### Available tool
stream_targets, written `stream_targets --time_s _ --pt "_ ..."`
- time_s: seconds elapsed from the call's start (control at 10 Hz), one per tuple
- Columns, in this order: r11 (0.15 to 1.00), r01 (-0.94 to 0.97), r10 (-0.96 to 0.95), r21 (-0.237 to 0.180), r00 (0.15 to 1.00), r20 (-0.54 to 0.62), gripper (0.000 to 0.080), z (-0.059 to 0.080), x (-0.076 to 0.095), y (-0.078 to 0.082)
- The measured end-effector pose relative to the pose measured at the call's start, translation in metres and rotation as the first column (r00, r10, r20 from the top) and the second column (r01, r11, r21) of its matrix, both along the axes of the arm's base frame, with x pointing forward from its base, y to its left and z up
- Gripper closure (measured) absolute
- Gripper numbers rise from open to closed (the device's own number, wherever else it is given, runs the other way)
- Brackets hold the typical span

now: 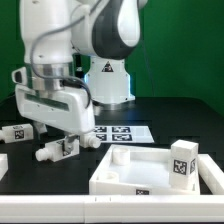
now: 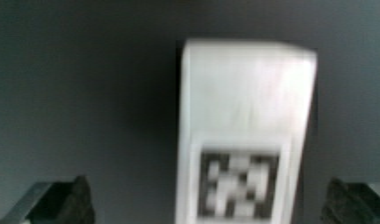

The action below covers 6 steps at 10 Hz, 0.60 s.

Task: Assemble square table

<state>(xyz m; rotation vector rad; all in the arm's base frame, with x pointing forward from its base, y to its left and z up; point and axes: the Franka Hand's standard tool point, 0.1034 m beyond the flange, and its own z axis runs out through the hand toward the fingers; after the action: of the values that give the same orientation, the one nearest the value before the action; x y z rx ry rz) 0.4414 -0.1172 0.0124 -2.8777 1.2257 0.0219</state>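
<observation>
- Hand (image 1: 58, 126) wide, empty, above a short white plastic peg leg (image 1: 60, 149) lying on the black table (image 1: 30, 188), near the large white square plastic tabletop (image 1: 140, 172).
- Another tagged white leg (image 1: 182, 160) stands upright on that tabletop.
- Probably early: this leg still unattached.

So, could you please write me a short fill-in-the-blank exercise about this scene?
1. The claw is ___, holding nothing.
2. The leg in the wrist view is ___ in colour.
3. The tabletop lies to the exterior view's ___ of the claw.
4. The backdrop is ___.
Missing words: open, white, right, green.
</observation>
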Motion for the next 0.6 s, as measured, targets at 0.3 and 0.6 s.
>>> stream_targets --time_s 0.3,0.6 --pt "1.000 0.003 -0.003 0.001 1.000 -0.005 0.0261 -0.002 -0.001 0.003" --pt "0.999 -0.047 0.047 0.010 0.999 -0.021 0.0520 0.007 0.007 0.024"
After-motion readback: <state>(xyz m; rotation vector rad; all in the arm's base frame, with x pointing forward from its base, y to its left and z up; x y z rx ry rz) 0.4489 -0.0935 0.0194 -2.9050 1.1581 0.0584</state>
